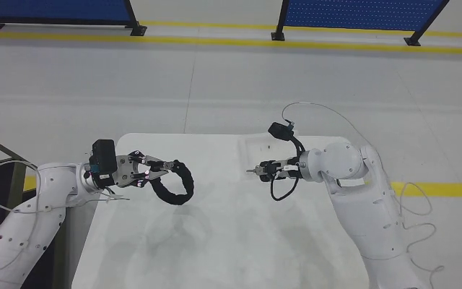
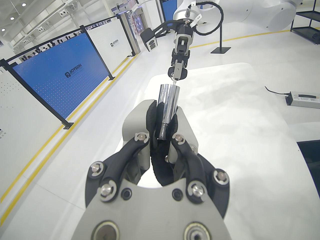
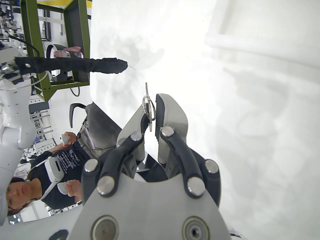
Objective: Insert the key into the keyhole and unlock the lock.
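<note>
Cable lock: its chrome cylinder (image 2: 167,108) is clamped between the closed fingers of the left gripper (image 2: 165,113). It is held in the air over the white table (image 1: 216,246), toward 9 o'clock of the tabletop in the top view. The lock's black cable (image 1: 173,189) curls in a loop beside the gripper, toward 4 o'clock. The cylinder's free end points toward 3 o'clock, straight at the other arm, probably so the keyhole faces the incoming key. The keyhole itself is too small to make out.

The key (image 3: 149,112) is pinched flat between the fingers of the right gripper (image 3: 150,106), with its blade sticking out past the fingertips. Seen from above, this gripper sits at 3 o'clock from the lock, roughly level with it, with the blade aimed toward 9 o'clock. Holding the key by its head leaves the blade free to enter the cylinder. Key and cylinder are apart, with bare table under the gap, so insertion appears not yet begun.

Nothing stands between the two. A silver-grey power adapter (image 2: 303,99) with its cord lies off the table, well away from both grippers. Beyond the table, at 12 o'clock, a yellow floor line (image 1: 216,40) runs in front of blue barrier panels (image 1: 65,11).
</note>
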